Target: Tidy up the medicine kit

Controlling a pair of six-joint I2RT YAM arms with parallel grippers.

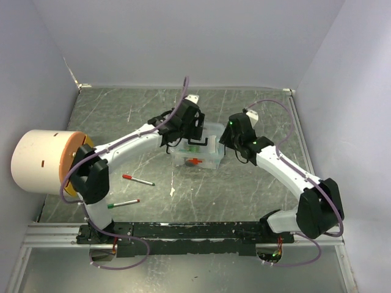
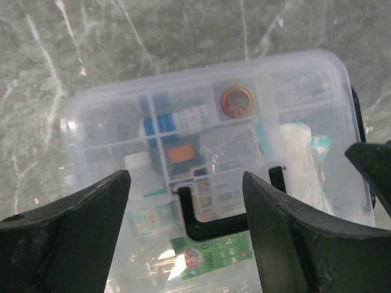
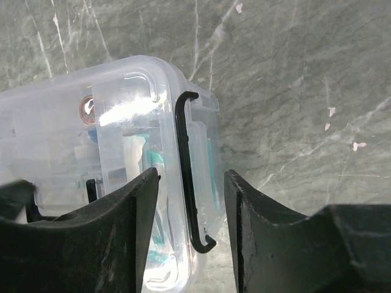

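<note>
1. The medicine kit [image 1: 197, 152] sits lidded in the middle of the counter [image 1: 256, 189].
2. The left fingers [image 2: 79, 232], spread wide and empty, straddle its black handle [image 2: 211, 229] from 10 o'clock, probably to steady it.
3. The right fingers [image 3: 128, 232], partly apart, bracket the 3 o'clock clip [image 3: 186, 171] without gripping it, likely to work the latch.

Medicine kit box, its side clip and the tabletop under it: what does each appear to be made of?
Medicine kit box: clear, glossy plastic, apparently; contents show through and the lid carries bright glare. Side clip: black, smooth plastic by its look, thin and moulded. Tabletop: grey-green with white veins, like marble or a marble-print laminate; the pictures cannot tell which.
</note>
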